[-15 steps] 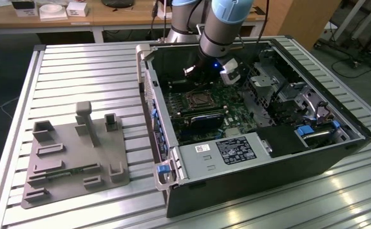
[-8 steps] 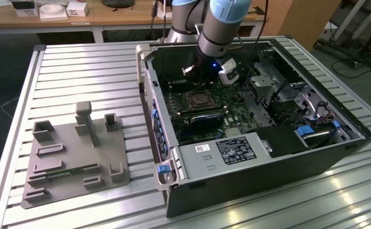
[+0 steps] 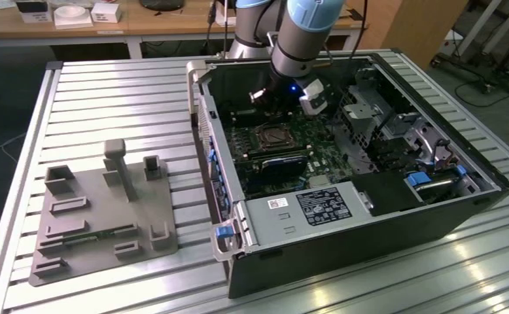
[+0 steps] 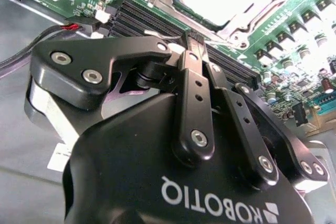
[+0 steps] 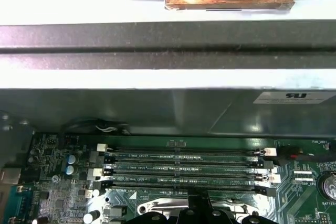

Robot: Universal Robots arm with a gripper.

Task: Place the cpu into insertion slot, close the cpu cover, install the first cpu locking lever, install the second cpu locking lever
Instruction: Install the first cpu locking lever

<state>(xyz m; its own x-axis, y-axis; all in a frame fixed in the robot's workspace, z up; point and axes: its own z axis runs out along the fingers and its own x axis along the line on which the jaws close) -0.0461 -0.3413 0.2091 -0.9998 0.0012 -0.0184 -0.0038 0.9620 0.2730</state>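
Gripper [image 4: 195,43] beside insertion slot [image 3: 275,136] rim

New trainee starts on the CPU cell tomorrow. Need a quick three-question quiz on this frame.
1. True or false: the gripper is inside the open computer case.
2. In the exterior view, the grey fixture plate lies on which side of the case? A) left B) right C) on top of it
3. Fill in: the circuit board around the insertion slot is ____ in colour.
Key: 1 true; 2 A; 3 green.
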